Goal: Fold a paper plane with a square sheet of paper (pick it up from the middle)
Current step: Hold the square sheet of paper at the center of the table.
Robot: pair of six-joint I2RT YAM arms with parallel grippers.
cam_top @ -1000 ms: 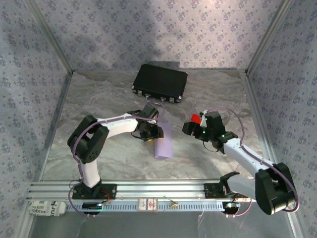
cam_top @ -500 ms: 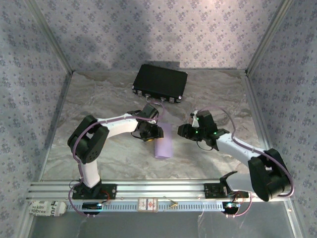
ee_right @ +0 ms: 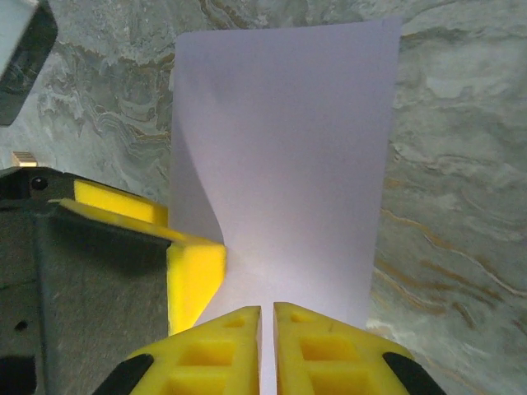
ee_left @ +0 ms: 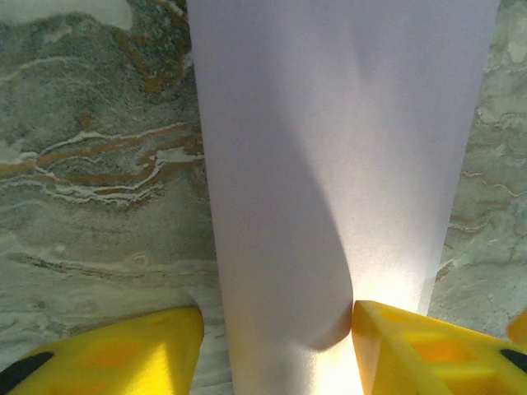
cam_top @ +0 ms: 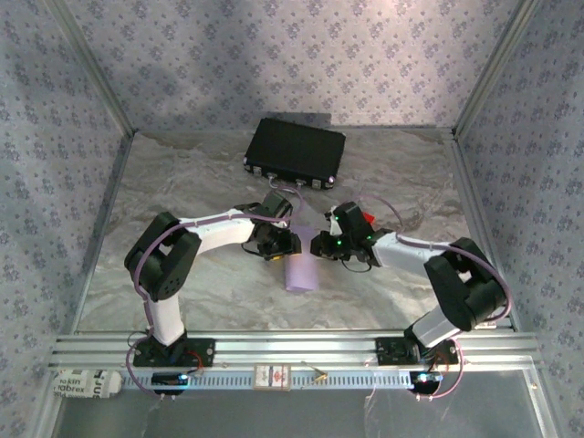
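The pale lilac sheet of paper (cam_top: pixel 301 267) lies folded into a narrow strip at the table's middle. In the left wrist view the sheet (ee_left: pixel 329 148) bulges up between my left gripper's (ee_left: pixel 277 350) yellow fingers; the right finger (ee_left: pixel 428 346) touches the bulge, while a sliver of table shows beside the left one. The left gripper (cam_top: pixel 280 244) stands open at the strip's far left corner. My right gripper (cam_top: pixel 321 245) is at the strip's far right side, shut. In its wrist view the right gripper (ee_right: pixel 267 333) hovers over the sheet (ee_right: pixel 288 140), beside a left-gripper finger (ee_right: pixel 196 280). No plane shape shows.
A black case (cam_top: pixel 295 151) sits at the back centre. A small red block (cam_top: pixel 369 219) lies behind the right forearm. Patterned walls close in the marbled table (cam_top: pixel 182 173) on three sides, and an aluminium rail (cam_top: pixel 292 347) runs along the near edge.
The right arm has swung left from beside the red block, bringing its gripper up to the sheet's right side. The left arm and the sheet have not moved.
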